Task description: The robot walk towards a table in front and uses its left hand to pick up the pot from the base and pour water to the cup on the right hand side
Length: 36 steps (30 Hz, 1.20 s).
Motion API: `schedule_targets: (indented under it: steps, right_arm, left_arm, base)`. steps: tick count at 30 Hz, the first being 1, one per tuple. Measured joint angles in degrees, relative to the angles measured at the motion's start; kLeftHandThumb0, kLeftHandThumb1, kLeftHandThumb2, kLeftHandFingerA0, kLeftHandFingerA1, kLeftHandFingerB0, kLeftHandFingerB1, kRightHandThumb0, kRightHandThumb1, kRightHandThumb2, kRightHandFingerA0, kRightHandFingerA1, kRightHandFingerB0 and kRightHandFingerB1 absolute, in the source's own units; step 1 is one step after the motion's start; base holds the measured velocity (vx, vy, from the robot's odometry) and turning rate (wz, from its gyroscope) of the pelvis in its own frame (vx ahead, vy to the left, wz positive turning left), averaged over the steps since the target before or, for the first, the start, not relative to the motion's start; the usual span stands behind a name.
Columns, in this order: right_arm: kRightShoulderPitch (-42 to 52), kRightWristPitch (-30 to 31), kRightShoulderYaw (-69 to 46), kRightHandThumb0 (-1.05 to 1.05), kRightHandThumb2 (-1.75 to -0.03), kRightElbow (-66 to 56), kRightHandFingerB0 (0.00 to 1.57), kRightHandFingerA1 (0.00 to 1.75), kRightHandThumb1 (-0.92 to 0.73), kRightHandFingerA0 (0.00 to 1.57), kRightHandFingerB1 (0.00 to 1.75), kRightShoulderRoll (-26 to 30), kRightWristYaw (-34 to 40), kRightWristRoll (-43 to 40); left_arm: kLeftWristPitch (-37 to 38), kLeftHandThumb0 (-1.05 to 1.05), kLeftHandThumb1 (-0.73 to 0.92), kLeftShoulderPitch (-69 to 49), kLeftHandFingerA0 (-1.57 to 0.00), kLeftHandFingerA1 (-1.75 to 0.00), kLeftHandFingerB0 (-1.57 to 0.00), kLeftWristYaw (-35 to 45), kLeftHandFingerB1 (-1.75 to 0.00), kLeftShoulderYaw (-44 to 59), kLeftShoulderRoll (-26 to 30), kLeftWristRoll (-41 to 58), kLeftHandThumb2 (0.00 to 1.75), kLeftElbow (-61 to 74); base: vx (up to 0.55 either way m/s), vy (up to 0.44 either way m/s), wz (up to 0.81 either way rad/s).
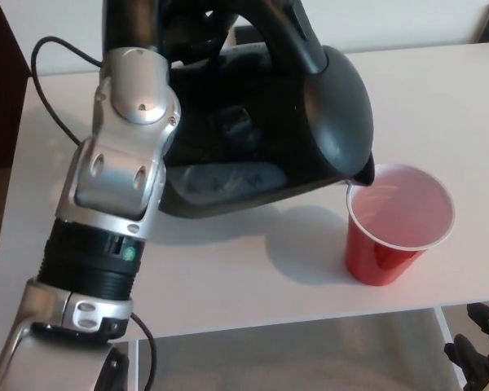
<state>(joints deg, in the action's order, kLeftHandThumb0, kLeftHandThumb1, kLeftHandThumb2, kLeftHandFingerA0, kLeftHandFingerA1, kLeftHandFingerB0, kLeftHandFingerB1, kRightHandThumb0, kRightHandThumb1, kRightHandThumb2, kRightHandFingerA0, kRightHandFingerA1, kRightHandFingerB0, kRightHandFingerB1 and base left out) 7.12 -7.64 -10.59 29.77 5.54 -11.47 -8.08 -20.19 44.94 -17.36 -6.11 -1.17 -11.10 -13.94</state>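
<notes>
The black pot (310,122) is off the table and tipped steeply to the right. Its spout (360,173) hangs just over the left rim of the red cup (399,224). The cup stands upright near the table's front right edge, with a pale pinkish inside. My left hand (143,20) is at the top of the picture, shut on the pot's handle (297,37). The silver forearm (126,155) crosses in front of the pot's left side and hides it. Only a small black part of my right hand (479,352) shows at the bottom right, below the table edge.
The white table (440,98) fills most of the view, and its front edge (310,322) runs along the bottom. A black cable (53,49) loops over the table's back left corner. A dark cabinet (0,98) stands at the far left.
</notes>
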Motion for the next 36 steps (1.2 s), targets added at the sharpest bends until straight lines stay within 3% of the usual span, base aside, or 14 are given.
schedule_targets:
  steps: [3, 4, 5, 10, 12, 13, 15, 16, 23, 27, 28, 32, 33, 36]
  right_arm:
    - [-0.10, 0.12, 0.03, -0.63, -0.87, -0.19, 0.14, 0.52, -0.60, 0.30, 0.44, 0.11, -0.08, -0.01]
    - [-0.12, 0.21, 0.02, -0.64, -0.87, -0.20, 0.14, 0.52, -0.59, 0.30, 0.44, 0.17, -0.13, -0.02]
    - [-0.13, 0.24, 0.03, -0.63, -0.87, -0.20, 0.14, 0.53, -0.59, 0.31, 0.44, 0.22, -0.16, -0.01]
    - [-0.14, 0.25, 0.13, -0.64, -0.87, -0.24, 0.15, 0.53, -0.59, 0.31, 0.45, 0.44, -0.38, 0.03]
    - [-0.14, 0.25, 0.21, -0.58, -0.61, -0.48, 0.20, 0.46, -0.74, 0.38, 0.36, 0.55, -0.38, 0.08]
    - [-0.15, 0.25, 0.21, -0.62, -0.87, -0.59, 0.15, 0.54, -0.59, 0.32, 0.45, 0.56, -0.38, 0.06]
    - [-0.15, 0.25, 0.18, -0.58, -0.61, -0.62, 0.20, 0.46, -0.73, 0.39, 0.35, 0.55, -0.40, 0.02]
    - [-0.16, 0.25, 0.17, -0.63, -0.86, -0.63, 0.14, 0.54, -0.59, 0.32, 0.45, 0.56, -0.41, 0.01]
    - [-0.16, 0.42, 0.04, -0.57, -0.61, -1.11, 0.19, 0.46, -0.74, 0.39, 0.35, 0.58, -0.50, -0.10]
    - [-0.16, 0.43, 0.06, -0.57, -0.62, -1.11, 0.19, 0.45, -0.75, 0.38, 0.35, 0.60, -0.58, -0.09]
    - [-0.16, 0.43, 0.06, -0.58, -0.61, -1.11, 0.19, 0.46, -0.74, 0.39, 0.36, 0.61, -0.59, -0.09]
    - [-0.09, 0.43, 0.06, -0.58, -0.61, -1.11, 0.19, 0.46, -0.74, 0.39, 0.36, 0.62, -0.59, -0.08]
    - [-0.08, 0.43, 0.06, -0.63, -0.87, -1.11, 0.14, 0.53, -0.60, 0.31, 0.45, 0.62, -0.59, -0.07]
    - [-0.12, 0.43, 0.10, -0.63, -0.87, -1.08, 0.14, 0.53, -0.60, 0.31, 0.45, 0.63, -0.60, -0.05]
  left_arm:
    - [1.69, -0.21, 0.59, 0.15, -1.11, -0.97, -1.01, -0.86, -1.05, -1.20, 0.69, -1.51, 0.57, -2.07]
    - [2.45, -0.16, 0.58, 0.15, -0.97, -1.58, -0.81, -1.09, -1.55, -1.48, 0.91, -2.03, 0.59, -2.68]
    - [2.92, -0.15, 0.59, 0.15, -0.89, -1.75, -0.68, -1.24, -1.73, -1.64, 0.98, -2.30, 0.55, -2.90]
    - [4.79, -0.19, 0.60, 0.79, -0.85, -1.75, -0.64, -1.66, -1.75, -3.21, 1.01, -3.95, 0.55, -2.96]
    - [5.52, -0.21, 0.60, 1.25, -0.87, -1.75, -0.68, -1.66, -1.71, -4.25, 1.17, -4.80, 0.56, -3.00]
    - [5.97, -0.25, 0.41, 1.50, -1.20, -1.40, -1.00, -1.65, -1.28, -4.78, 1.36, -5.28, 0.81, -3.05]
    - [7.01, -0.31, 0.41, 2.05, -1.20, -1.41, -0.97, -1.63, -1.28, -5.83, 1.99, -6.11, 0.80, -3.22]
    - [7.45, -0.33, 0.42, 2.29, -1.22, -1.42, -0.95, -1.61, -1.25, -6.24, 2.31, -6.42, 0.81, -3.31]
    - [9.64, -0.30, 0.42, 4.07, -1.20, -1.35, -0.96, -1.51, -1.15, -7.04, 3.56, -8.09, 0.85, -2.87]
    - [9.64, -0.27, 0.56, 4.81, -0.95, -1.58, -0.90, -1.03, -1.27, -6.94, 3.55, -8.30, 0.60, -1.75]
    - [9.65, -0.28, 0.58, 5.01, -1.01, -1.35, -0.98, -0.87, -1.08, -6.93, 3.55, -8.30, 0.57, -1.56]
    - [9.64, -0.28, 0.58, 5.58, -1.01, -1.35, -0.98, -0.16, -1.08, -6.68, 3.56, -8.31, 0.57, -0.95]
    - [9.64, -0.26, 0.61, 5.72, -0.89, -1.75, -0.68, -0.02, -1.74, -6.61, 3.57, -8.31, 0.56, -0.86]
    - [9.64, -0.26, 0.61, 6.34, -0.89, -1.75, -0.67, 0.30, -1.75, -6.57, 3.82, -8.70, 0.56, -0.69]
  base:
    - [0.00, 0.000, 0.00]
    - [0.00, 0.000, 0.00]
    - [0.00, 0.000, 0.00]
    - [0.00, 0.000, 0.00]
    - [0.00, 0.000, 0.00]
    - [0.00, 0.000, 0.00]
    - [0.00, 0.000, 0.00]
    - [0.00, 0.000, 0.00]
    - [0.00, 0.000, 0.00]
    - [0.00, 0.000, 0.00]
    - [0.00, 0.000, 0.00]
    - [0.00, 0.000, 0.00]
    - [0.00, 0.000, 0.00]
    - [0.00, 0.000, 0.00]
